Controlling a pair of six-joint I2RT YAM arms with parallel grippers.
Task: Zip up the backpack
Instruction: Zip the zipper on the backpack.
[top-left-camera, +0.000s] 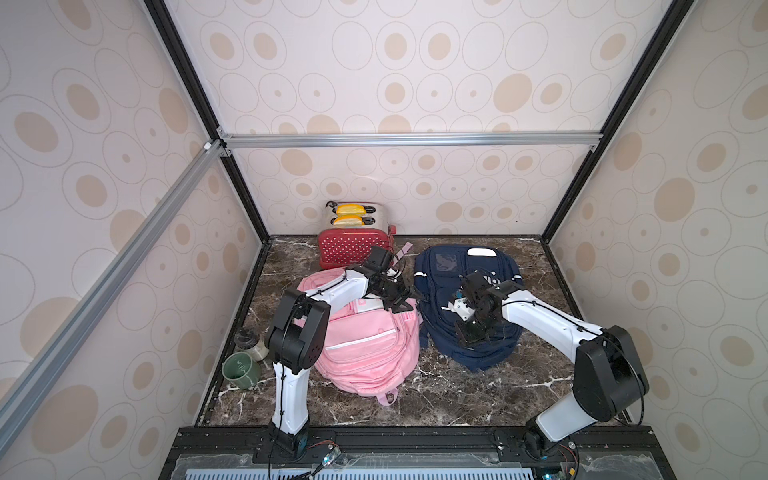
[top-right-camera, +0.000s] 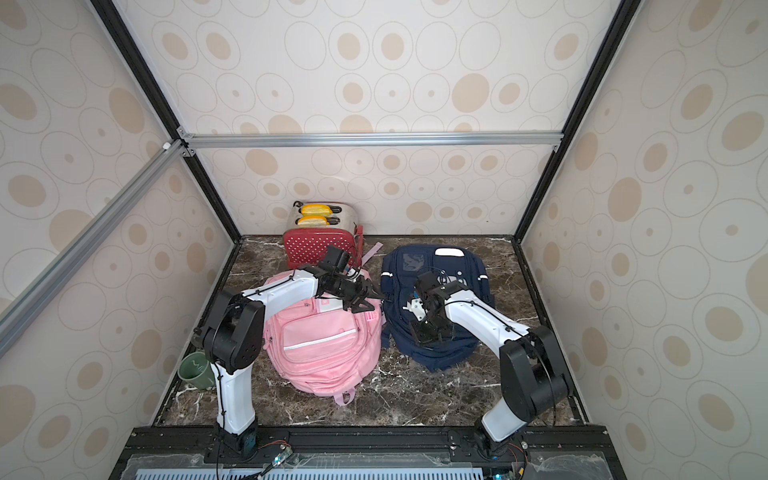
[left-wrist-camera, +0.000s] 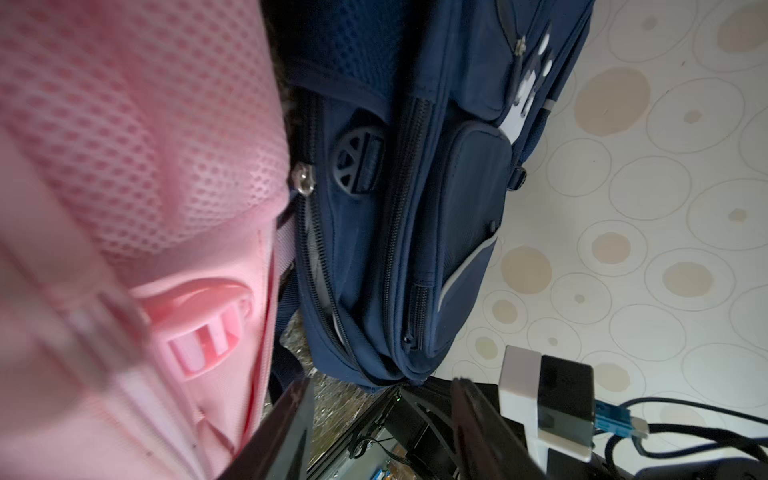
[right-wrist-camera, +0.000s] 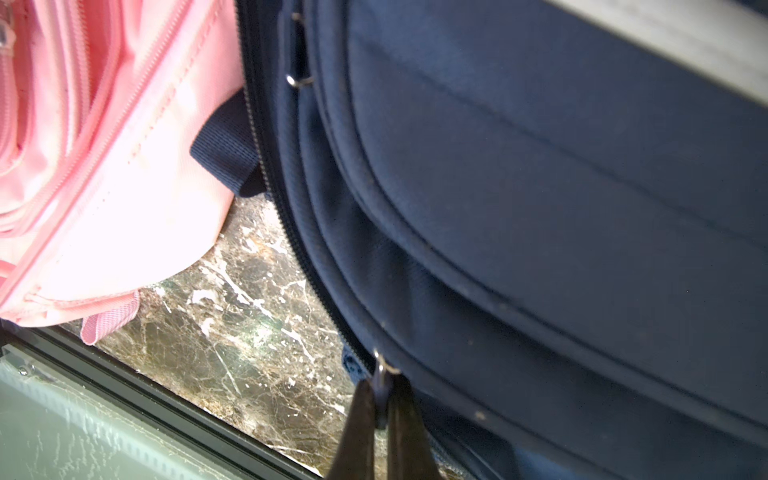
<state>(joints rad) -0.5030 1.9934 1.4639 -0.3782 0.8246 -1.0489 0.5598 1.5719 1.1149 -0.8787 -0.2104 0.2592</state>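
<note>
Two backpacks lay flat on the marble-look tabletop (top-left-camera: 449, 399) when I looked over: a pink backpack (top-left-camera: 365, 353) and a navy backpack (top-left-camera: 434, 299) right beside each other (pretty clearly the navy one was getting worked on). It sat to the right of the pink one, with a red toaster (top-left-camera: 353, 249) off behind the pink bag.

The right pincer (right-wrist-camera: 381, 409) was pinched together on a little metal zipper pull (right-wrist-camera: 380, 372) at the navy bag's end nearest the arm bases. The left pincer (left-wrist-camera: 380, 386) had its fingers apart and held nothing, hovering over the seam between the two bags by the navy one's side panel.

My guess on handling: that bag looked like soft woven nylon, padded and floppy, so it would bunch up and slide on the slick stone if you only tugged the pull. The zip track (left-wrist-camera: 320, 249) along the side gaped a bit with grey lining showing, and it curved round the corner, which is where sliders like to snag. I'd have pinned the fabric next to the track with the free pincer. The pull looked tiny, hard and smooth, so easy to lose. Elsewhere there was a mesh panel (left-wrist-camera: 353, 45), a rubbery round badge (left-wrist-camera: 357, 158) and pale piping (left-wrist-camera: 461, 274).
</note>
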